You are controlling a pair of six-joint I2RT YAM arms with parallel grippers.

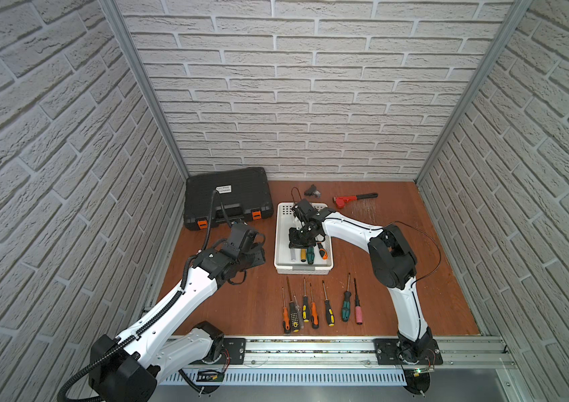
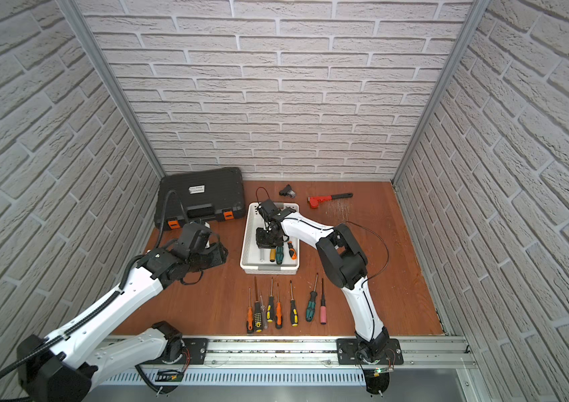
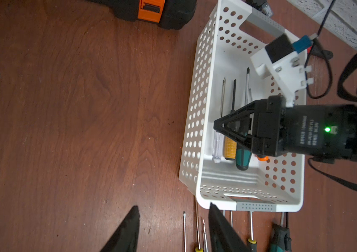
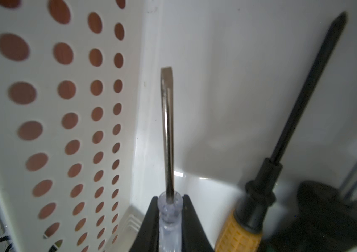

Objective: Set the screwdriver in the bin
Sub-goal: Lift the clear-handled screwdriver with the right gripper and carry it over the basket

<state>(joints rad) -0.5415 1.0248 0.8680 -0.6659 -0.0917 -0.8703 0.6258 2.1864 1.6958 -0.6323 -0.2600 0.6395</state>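
**Plainly a light, stiff tool, clamped at its neck inside the bin**

Low inside the bin [image 4: 64, 87], the right gripper [image 4: 169, 205] has its jaws closed on the clear handle of the screwdriver [image 4: 167, 131], just behind the shaft; the blade points along the floor beside the perforated wall. I judge the tool light and rigid, with a steel shaft that will not bend; the smooth clear plastic looks slippery, so the handle near the neck is the sound place to hold, not the thin shaft. Nothing about it seems fragile.

The right wrist view alone shows the flat tip and the jaws pinching the handle; the top views hide that grip under the gripper body. Both top views show a row of screwdrivers [image 1: 321, 306] on the table [image 1: 397, 306], partly in the left wrist camera's reach too. The left wrist view shows the left gripper [image 3: 173, 206] with jaws apart and empty, outside the bin; it also shows a yellow-handled screwdriver [image 3: 230, 148] lying just beside the clear one. Whether the held tool touches the floor, I cannot tell.
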